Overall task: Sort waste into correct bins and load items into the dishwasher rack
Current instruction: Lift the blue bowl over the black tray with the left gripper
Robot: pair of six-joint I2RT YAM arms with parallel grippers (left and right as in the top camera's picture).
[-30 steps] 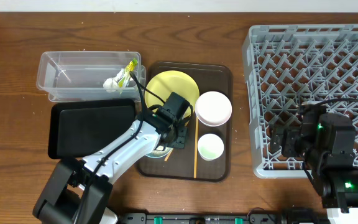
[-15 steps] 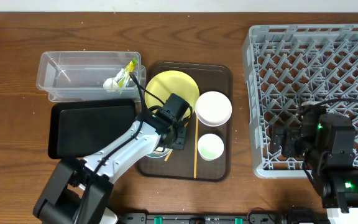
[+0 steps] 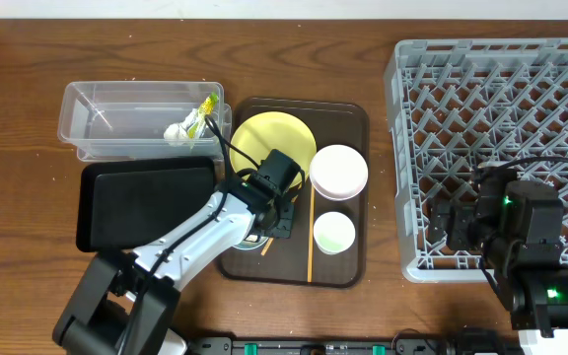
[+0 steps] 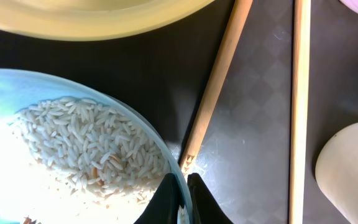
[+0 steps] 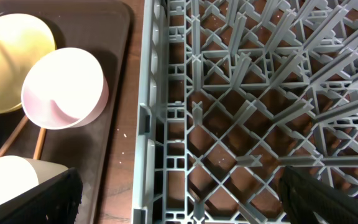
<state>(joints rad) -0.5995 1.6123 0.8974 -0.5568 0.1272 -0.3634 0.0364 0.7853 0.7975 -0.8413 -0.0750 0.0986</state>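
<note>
My left gripper [image 4: 180, 200] is shut on the rim of the light blue bowl [image 4: 5, 93], which holds loose white rice [image 4: 86, 146]. In the overhead view the gripper [image 3: 268, 223] is on the brown tray and the arm hides most of the bowl [image 3: 251, 241]. Two wooden chopsticks [image 4: 218, 87] lie beside it. The yellow plate [image 3: 272, 136], white bowl [image 3: 338, 171] and pale green cup [image 3: 334, 233] stand on the tray. The wrapper [image 3: 206, 108] and tissue [image 3: 177, 132] are in the clear tub [image 3: 97, 104]. My right gripper [image 5: 179, 205] is open and empty over the dishwasher rack's [image 3: 501, 89] front left.
The black tray [image 3: 146, 202] lies in front of the clear tub, left of the brown serving tray [image 3: 348, 123]. In the right wrist view the rack's grey wall [image 5: 149, 124] stands between the serving tray and my right gripper.
</note>
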